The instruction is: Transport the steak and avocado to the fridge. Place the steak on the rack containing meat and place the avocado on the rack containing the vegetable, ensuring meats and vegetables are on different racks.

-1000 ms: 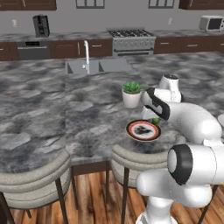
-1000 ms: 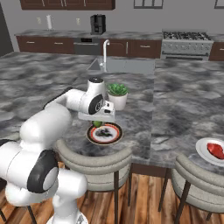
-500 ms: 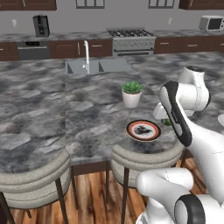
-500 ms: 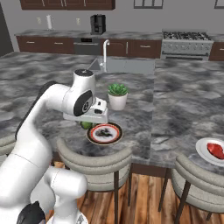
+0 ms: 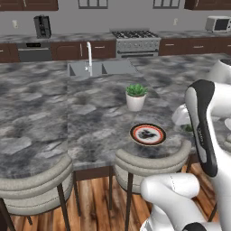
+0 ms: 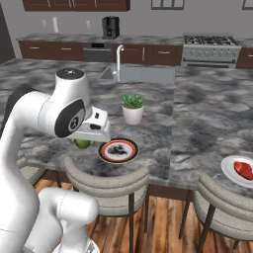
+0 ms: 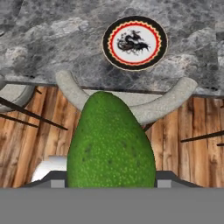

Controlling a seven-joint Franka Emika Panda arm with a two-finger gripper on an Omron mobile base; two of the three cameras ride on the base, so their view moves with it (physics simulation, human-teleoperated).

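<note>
A: Avocado (image 7: 111, 142): one item, dark green, sitting in the gripper (image 6: 88, 142). The jaws are closing on its flanks, and the hand view is showing it standing lengthwise out from the hand, narrow end leading. In the right base view it is peeking out under the white hand, just off the counter (image 6: 207, 113) edge and above the stool (image 6: 106, 180).

B: And the fridge?

A: Not appearing among what these views are taking in; I am judging it is lying off to one side or behind, so the base is needing to drive with the fruit carried.

B: Other entries, descending?

A: Counter, grey marble. Stool, pale, under the hand. Red-rimmed plate (image 6: 117, 150), bare, just beside the gripper. Potted plant (image 6: 132, 108), farther in. Steak (image 6: 243, 169), red, lying on a white plate (image 6: 232, 174) well apart on the robot's right.
</note>
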